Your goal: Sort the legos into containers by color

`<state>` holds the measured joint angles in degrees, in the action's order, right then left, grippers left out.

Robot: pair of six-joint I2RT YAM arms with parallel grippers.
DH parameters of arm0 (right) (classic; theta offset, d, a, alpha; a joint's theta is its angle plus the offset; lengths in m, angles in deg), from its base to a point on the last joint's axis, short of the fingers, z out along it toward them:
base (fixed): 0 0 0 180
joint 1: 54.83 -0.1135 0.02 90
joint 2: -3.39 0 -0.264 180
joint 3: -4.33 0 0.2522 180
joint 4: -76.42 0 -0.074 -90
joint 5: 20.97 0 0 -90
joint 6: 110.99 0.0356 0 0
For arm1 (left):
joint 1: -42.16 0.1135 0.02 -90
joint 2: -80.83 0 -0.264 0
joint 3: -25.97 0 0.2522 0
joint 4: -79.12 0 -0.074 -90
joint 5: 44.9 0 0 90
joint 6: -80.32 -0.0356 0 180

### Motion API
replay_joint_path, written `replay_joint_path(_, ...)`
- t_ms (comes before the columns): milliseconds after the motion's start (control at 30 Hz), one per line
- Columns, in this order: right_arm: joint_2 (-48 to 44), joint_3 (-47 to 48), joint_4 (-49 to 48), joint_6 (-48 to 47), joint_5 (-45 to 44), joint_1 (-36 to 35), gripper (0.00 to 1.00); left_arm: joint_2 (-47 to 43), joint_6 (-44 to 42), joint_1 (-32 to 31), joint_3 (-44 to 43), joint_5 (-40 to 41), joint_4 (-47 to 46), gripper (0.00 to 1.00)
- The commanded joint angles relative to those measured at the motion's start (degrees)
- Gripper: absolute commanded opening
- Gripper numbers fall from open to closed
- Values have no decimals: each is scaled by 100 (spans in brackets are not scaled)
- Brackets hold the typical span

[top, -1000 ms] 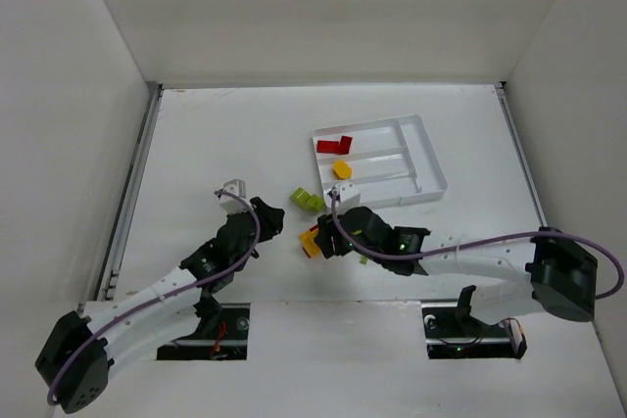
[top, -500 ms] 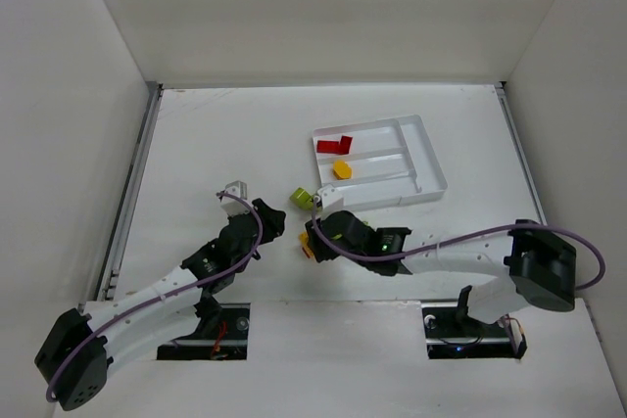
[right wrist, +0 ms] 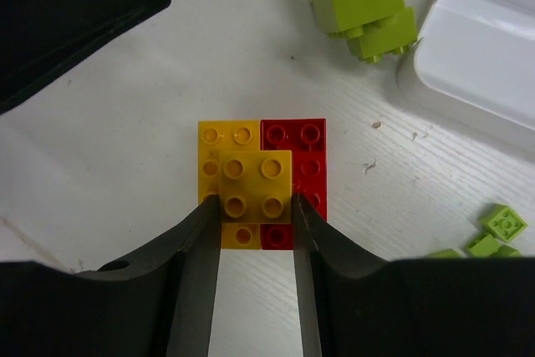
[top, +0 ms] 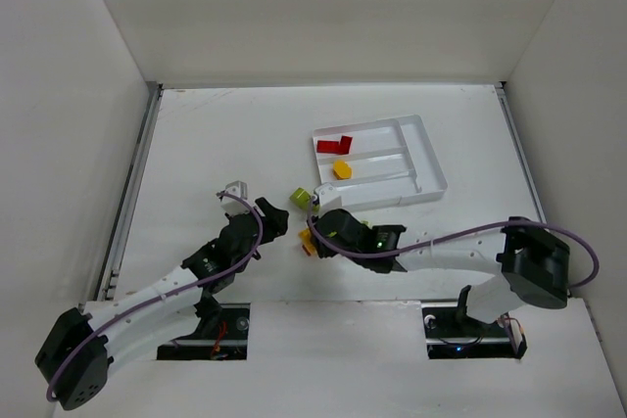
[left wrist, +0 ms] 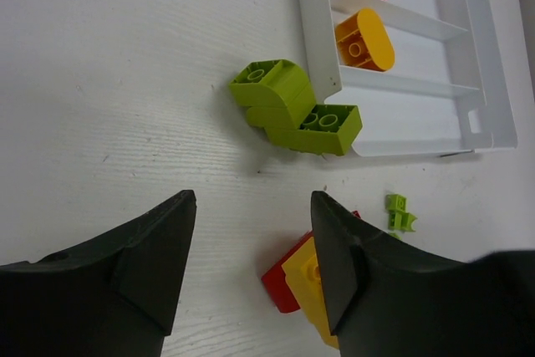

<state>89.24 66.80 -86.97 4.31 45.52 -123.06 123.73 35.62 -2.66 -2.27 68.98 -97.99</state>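
Note:
A yellow square brick (right wrist: 255,181) sits on a yellow plate (right wrist: 221,135) and a red plate (right wrist: 307,148) lying side by side on the table. My right gripper (right wrist: 255,206) is shut on the square brick, one finger against each side; the top view shows it (top: 312,239) over this stack. My left gripper (left wrist: 253,198) is open and empty just left of the stack (left wrist: 292,277). Three joined lime-green bricks (left wrist: 292,110) lie against the white tray's (left wrist: 311,22) near corner. The tray holds two red bricks (top: 336,145) and a yellow brick (top: 342,170) in separate slots.
Tiny lime-green cubes (right wrist: 501,223) lie on the table right of the stack, near the tray's front wall (right wrist: 485,48). The left gripper's black body (right wrist: 67,6) is close on the stack's far left. White walls enclose the table.
My right gripper has moved left over the red and yellow stack and now covers it from above. My left gripper has edged slightly towards the stack.

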Motion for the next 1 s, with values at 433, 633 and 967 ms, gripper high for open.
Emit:
replay_joint_path(433,-1606,-678,-1586,1416,2640,2124,27,-300,426,-198,472,-67,-2505,82)
replay_joint_path(633,-1527,-670,-1700,1381,2509,2152,27,482,559,-488,174,-454,-2780,89)
replay_joint_path(967,-1202,-599,-1771,1372,2360,2011,27,598,612,-708,33,-428,-3017,90)
